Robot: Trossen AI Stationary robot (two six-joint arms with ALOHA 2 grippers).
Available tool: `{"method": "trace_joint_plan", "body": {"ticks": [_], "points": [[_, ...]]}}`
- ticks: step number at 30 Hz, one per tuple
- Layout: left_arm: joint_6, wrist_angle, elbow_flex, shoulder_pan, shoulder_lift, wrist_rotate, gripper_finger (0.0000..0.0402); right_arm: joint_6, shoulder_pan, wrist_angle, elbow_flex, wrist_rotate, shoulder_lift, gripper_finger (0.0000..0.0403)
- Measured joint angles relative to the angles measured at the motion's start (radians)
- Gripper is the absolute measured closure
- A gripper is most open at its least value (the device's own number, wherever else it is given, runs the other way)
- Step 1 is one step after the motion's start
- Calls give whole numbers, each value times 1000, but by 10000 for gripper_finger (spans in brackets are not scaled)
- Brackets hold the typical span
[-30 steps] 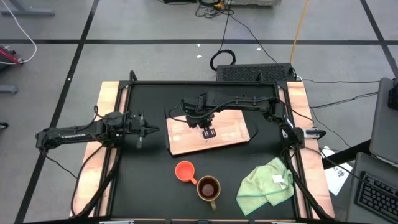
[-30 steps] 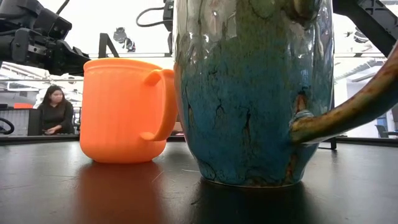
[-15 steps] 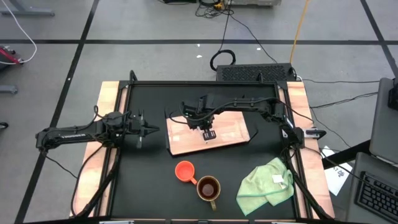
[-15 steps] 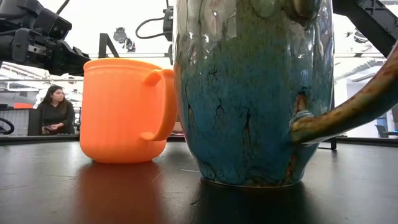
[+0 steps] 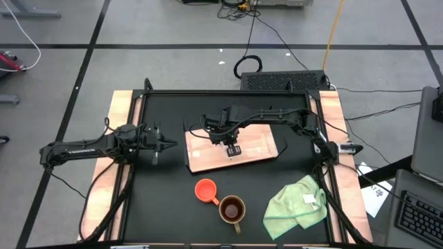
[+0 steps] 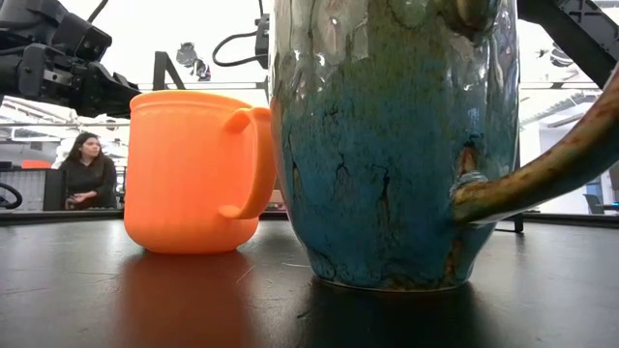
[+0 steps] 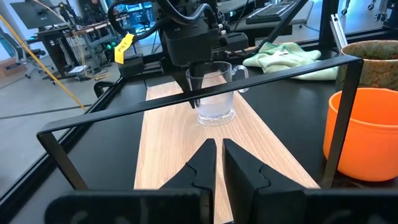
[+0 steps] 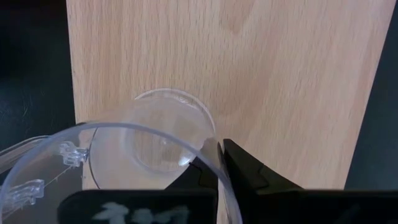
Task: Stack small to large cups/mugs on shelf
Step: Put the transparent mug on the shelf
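The tiny clear glass cup hangs upright low over the middle of the light wooden shelf board, with my right gripper shut on it from above. Whether its base touches the wood, I cannot tell. The orange cup and the dark brown mug stand side by side on the black tabletop, nearer the front edge; in the low view the mug shows a blue-green outer glaze. My left gripper waits shut, left of the board, pointing level toward it. My right gripper pinches the glass cup's rim, one finger inside the cup and the other outside. The fingers come from above, pointing steeply down. The cup stays upright, its bottom over the board.
A light green cloth lies crumpled at the front right of the table. Wooden strips and a black frame border the table's left and right sides. A person sits in the room far behind.
My right gripper has sunk a little toward the board with the glass cup, which stays upright in the hold.
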Motion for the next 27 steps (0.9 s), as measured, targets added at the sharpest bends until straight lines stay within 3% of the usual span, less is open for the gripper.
{"method": "trace_joint_plan", "body": {"ticks": [8, 27], "points": [[0, 0, 0, 0, 0, 0, 371, 9, 0, 18, -1, 0, 0, 399], [0, 0, 0, 0, 0, 0, 371, 33, 0, 36, -2, -53, 3, 313]]}}
